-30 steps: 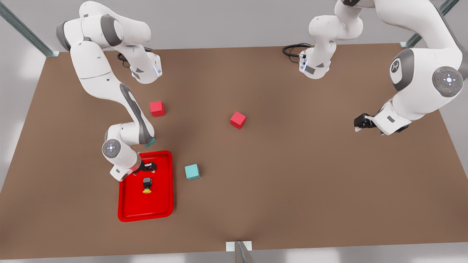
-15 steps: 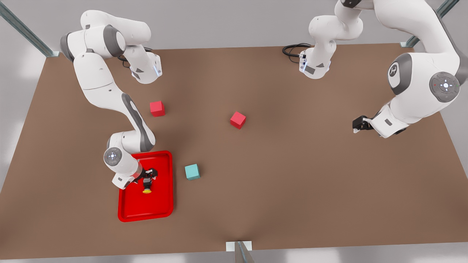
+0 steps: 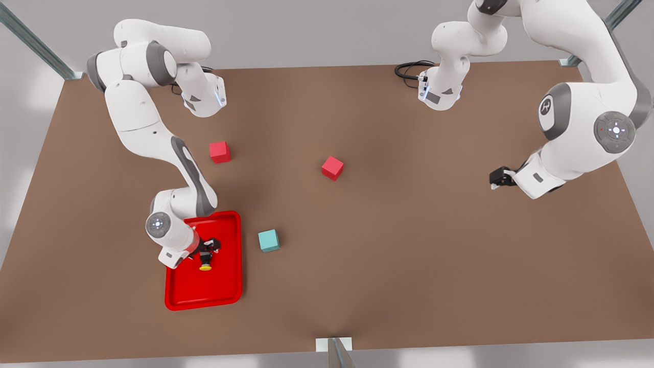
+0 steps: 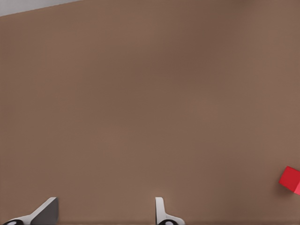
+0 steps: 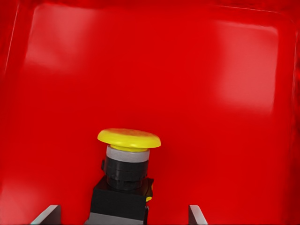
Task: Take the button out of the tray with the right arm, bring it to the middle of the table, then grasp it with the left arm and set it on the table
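The button (image 3: 205, 262), a small black body with a yellow cap, lies in the red tray (image 3: 204, 291) at the front view's left. My right gripper (image 3: 207, 249) is down over it, open, with a finger on each side of the black body. In the right wrist view the button (image 5: 125, 178) stands between the open fingertips (image 5: 47, 214) of that gripper (image 5: 121, 214) on the tray floor (image 5: 187, 70). My left gripper (image 3: 494, 179) hovers open over bare table (image 3: 388, 245) at the front view's right. The left wrist view has its gripper (image 4: 103, 211) over plain brown tabletop.
A teal cube (image 3: 269, 240) sits just beside the tray. One red cube (image 3: 219, 152) lies behind the tray and another (image 3: 332, 167) near the table's middle, also seen as a red cube (image 4: 291, 179) in the left wrist view.
My right gripper has come down along the tray from behind the button to straddle its body. The left arm has drifted slightly toward the front view's left.
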`<state>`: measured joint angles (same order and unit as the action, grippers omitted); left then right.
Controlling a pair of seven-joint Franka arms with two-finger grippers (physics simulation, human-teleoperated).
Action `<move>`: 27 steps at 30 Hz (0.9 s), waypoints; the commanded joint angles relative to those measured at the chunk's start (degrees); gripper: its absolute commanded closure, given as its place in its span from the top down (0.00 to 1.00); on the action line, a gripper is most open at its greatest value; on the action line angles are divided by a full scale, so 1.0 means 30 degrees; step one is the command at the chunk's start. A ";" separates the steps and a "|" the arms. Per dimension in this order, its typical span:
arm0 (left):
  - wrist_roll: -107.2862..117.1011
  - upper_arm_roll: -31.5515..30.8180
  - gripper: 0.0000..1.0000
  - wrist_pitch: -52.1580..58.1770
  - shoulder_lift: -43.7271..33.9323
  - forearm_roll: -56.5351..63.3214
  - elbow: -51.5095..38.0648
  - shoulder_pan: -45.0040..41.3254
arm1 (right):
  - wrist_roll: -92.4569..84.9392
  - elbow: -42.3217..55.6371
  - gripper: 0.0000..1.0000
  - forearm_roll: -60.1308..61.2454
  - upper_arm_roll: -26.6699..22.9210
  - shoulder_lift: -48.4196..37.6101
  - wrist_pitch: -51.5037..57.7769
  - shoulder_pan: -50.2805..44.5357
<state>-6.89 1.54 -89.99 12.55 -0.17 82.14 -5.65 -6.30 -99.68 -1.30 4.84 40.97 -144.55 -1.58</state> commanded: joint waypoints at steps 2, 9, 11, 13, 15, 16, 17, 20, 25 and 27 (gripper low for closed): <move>-0.0018 0.0016 1.00 -0.0151 0.0210 0.0026 -0.0018 0.0009 | -0.0391 0.0474 1.00 0.0288 -0.0031 0.0142 0.1600 -0.0001; -0.0018 0.0016 1.00 -0.0151 0.0386 0.0026 -0.0018 0.0009 | 0.2391 0.0064 1.00 0.0288 -0.0031 0.0054 0.2245 -0.0030; -0.0017 0.0016 1.00 -0.0151 0.0415 0.0026 -0.0018 0.0009 | 0.2803 0.0151 1.00 0.0259 -0.0031 0.0054 0.2245 -0.0030; -0.0017 0.0016 1.00 -0.0151 0.0415 0.0026 0.0011 0.0009 | 0.3126 0.0152 1.00 0.0259 -0.0031 0.0054 0.2245 -0.0059; -0.0017 0.0016 1.00 -0.0151 0.0415 -0.0003 0.0011 0.0009 | 0.3126 0.0210 1.00 0.0259 -0.0031 0.0054 0.2245 -0.0059; -0.0017 0.0016 1.00 -0.0151 0.0415 -0.0003 0.0011 0.0009 | 0.3126 0.0239 1.00 0.0259 -0.0031 0.0054 0.2216 -0.0059; -0.0017 0.0016 1.00 -0.0151 0.0415 -0.0003 0.0011 0.0009 | 0.3126 0.0269 1.00 0.0259 -0.0031 0.0054 0.2216 -0.0089; -0.0017 0.0016 1.00 -0.0121 0.0386 -0.0003 0.0011 0.0009 | 0.3067 0.0561 1.00 0.0259 -0.0031 0.0083 0.2216 -0.0118; -0.0017 0.0016 1.00 -0.0092 0.0386 -0.0003 -0.0018 -0.0020 | 0.3008 0.1410 1.00 0.0230 -0.0031 0.0405 0.2684 -0.0147; -0.0017 0.0015 1.00 -0.0092 0.0386 -0.0003 -0.0018 -0.0020 | 0.3008 0.1440 1.00 0.0259 -0.0031 0.0464 0.2655 -0.0147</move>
<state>-6.95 1.55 -90.33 13.80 -0.21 82.17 -5.72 0.31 -95.38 -0.69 4.74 42.40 -137.34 -2.02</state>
